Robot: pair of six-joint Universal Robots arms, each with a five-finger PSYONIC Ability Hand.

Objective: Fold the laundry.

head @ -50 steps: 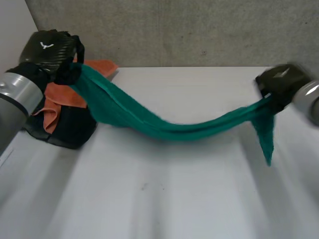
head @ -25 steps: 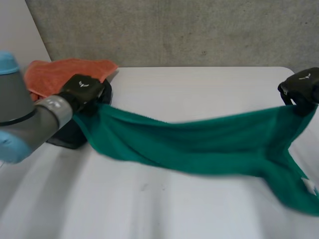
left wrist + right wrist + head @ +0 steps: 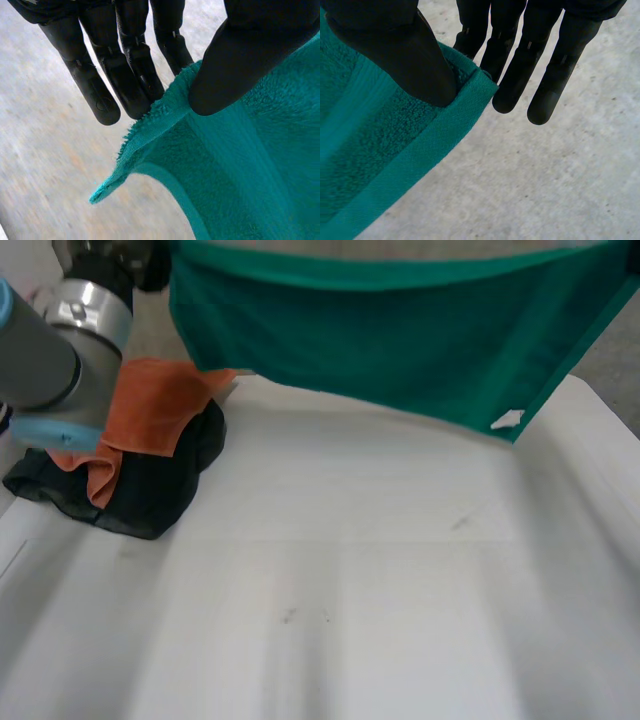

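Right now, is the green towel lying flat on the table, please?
No, the green towel hangs spread out in the air above the white table.

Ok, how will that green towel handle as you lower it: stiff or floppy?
Probably floppy: the green towel sags between the corners pinched by the left hand and right hand. Its looped pile looks grippy, so slipping seems unlikely. The free lower edge will likely crumple on the table.

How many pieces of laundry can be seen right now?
3. A green towel hangs spread above the table; an orange cloth lies on a black garment at the table's left. The pile may hide more.
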